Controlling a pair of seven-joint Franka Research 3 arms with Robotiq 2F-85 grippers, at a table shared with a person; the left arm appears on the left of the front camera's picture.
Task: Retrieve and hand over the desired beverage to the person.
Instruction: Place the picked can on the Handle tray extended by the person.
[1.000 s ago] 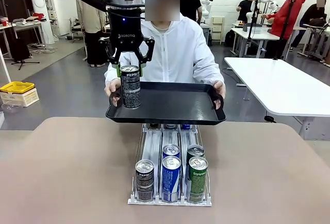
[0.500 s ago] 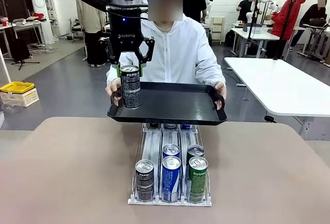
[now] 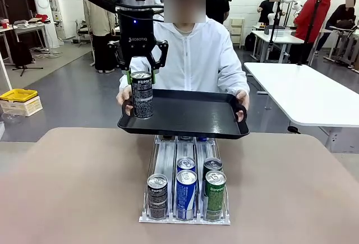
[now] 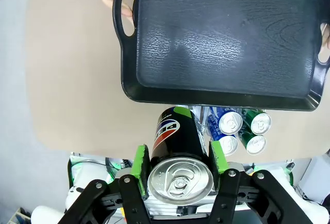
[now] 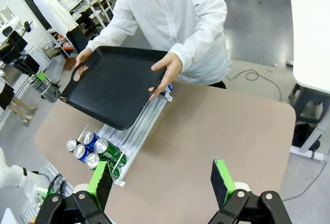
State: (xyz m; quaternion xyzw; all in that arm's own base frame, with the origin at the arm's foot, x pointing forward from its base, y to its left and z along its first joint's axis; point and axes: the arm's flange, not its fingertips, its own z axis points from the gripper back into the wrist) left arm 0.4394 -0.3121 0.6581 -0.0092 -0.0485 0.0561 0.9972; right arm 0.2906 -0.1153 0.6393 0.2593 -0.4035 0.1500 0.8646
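My left gripper (image 3: 141,77) hangs from above, shut on a black Pepsi can (image 3: 142,94), which it holds upright by the upper part. In the left wrist view the green pads (image 4: 139,159) press both sides of the can (image 4: 178,141). The can's base is at the left end of a black tray (image 3: 190,115); whether it touches the tray I cannot tell. The person (image 3: 193,53) in a white hooded jacket holds the tray by both handles over the table's far edge. My right gripper (image 5: 161,183) is open, high above the table with nothing between its fingers.
A wire rack (image 3: 185,199) on the brown table (image 3: 78,188) holds several cans in three lanes: black, blue and green. It lies just below and in front of the tray. A white table (image 3: 308,92) stands at the right behind. Other people move about far back.
The person has shifted the tray slightly to the right and leaned the same way. My left gripper and the can have stayed in place.
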